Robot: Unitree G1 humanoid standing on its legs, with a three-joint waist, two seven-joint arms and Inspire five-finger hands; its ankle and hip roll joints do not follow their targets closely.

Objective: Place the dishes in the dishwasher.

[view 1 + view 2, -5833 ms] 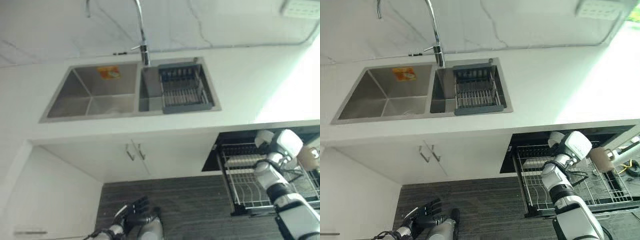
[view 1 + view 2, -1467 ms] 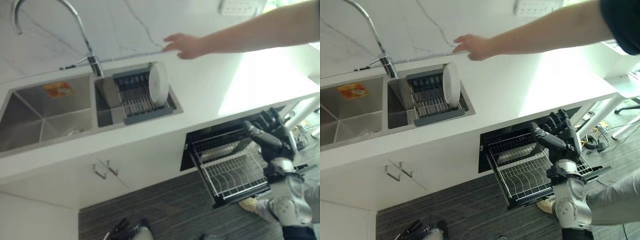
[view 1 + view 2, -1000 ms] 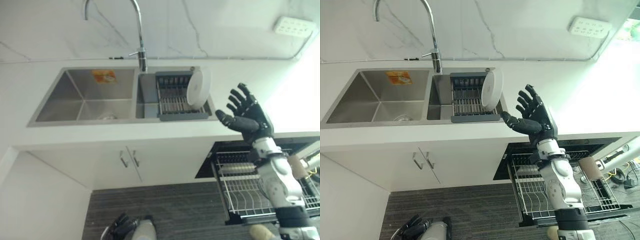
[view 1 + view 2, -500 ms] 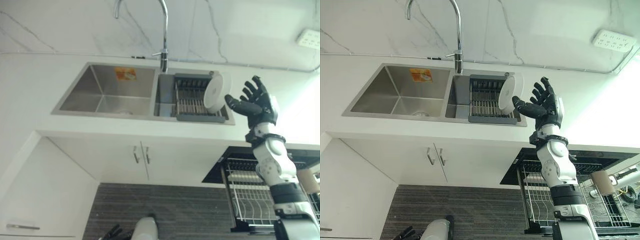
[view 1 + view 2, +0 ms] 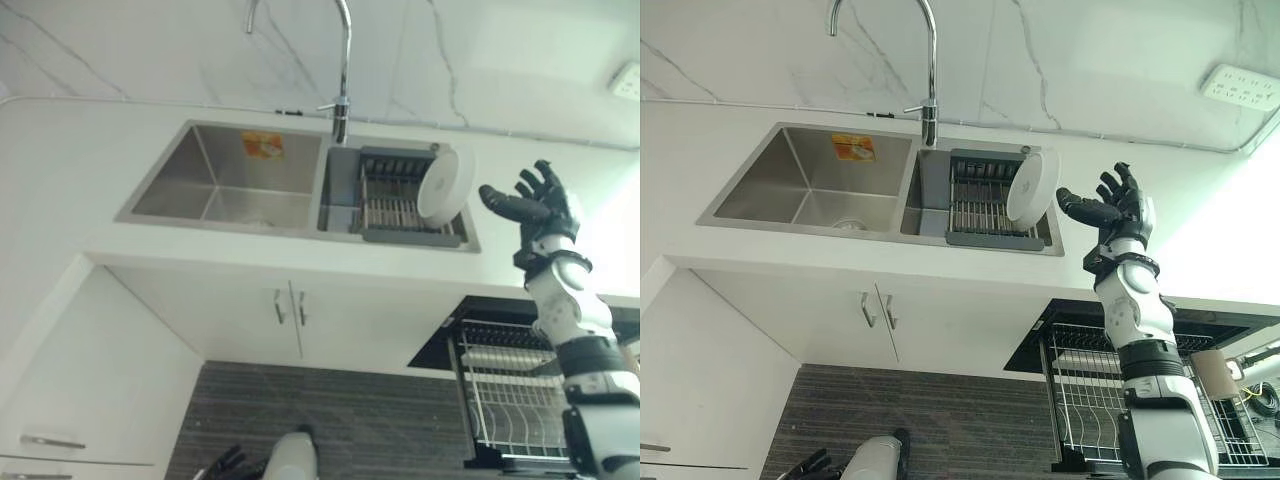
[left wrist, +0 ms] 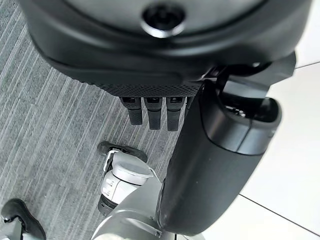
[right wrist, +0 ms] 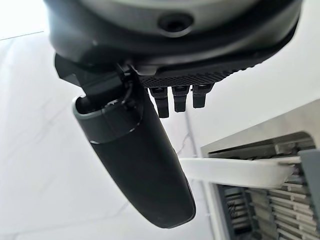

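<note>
Right hand spread wide at three o'clock of upright white plate in sink rack, poised to grasp; left hand relaxed near floor.

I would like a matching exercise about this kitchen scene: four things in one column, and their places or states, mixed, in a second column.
Things:
1. round white plate
2. right hand
3. left hand
4. wire dishwasher rack

Places or states:
A. pulled out below the counter
B. hanging low above the grey floor
C. standing on edge in the grey sink drainer basket
D. raised, open, beside the plate

Pairs: 1-C, 2-D, 3-B, 4-A
</note>
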